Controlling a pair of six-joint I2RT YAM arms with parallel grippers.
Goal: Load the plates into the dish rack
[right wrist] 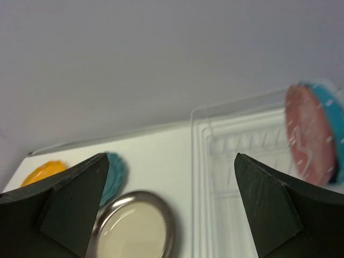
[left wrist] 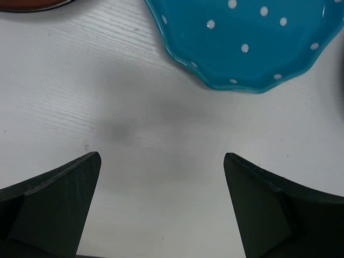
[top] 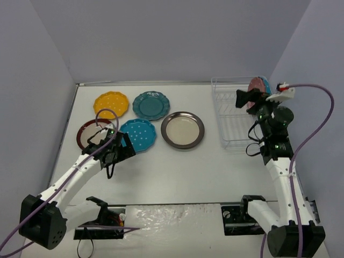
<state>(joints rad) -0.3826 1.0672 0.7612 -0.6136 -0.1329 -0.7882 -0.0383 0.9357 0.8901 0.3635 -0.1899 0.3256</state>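
Note:
The white wire dish rack [top: 232, 129] stands at the right, with a pink plate [top: 255, 85] and a blue one [top: 265, 85] upright in its far end. My right gripper [top: 247, 100] hovers open above the rack, just in front of those plates. In the right wrist view the right gripper [right wrist: 171, 156] holds nothing, and the pink plate [right wrist: 309, 134] is off to its right. On the table lie a yellow plate [top: 111, 104], a teal plate [top: 151, 105], a blue dotted plate [top: 138, 135], a brown-rimmed cream plate [top: 183, 129] and a maroon-rimmed plate [top: 86, 134]. My left gripper [left wrist: 162, 156] is open over bare table, short of the blue dotted plate [left wrist: 247, 43].
Grey walls close in the table on the left, back and right. The left arm partly covers the maroon-rimmed plate. Both arm bases sit at the near edge.

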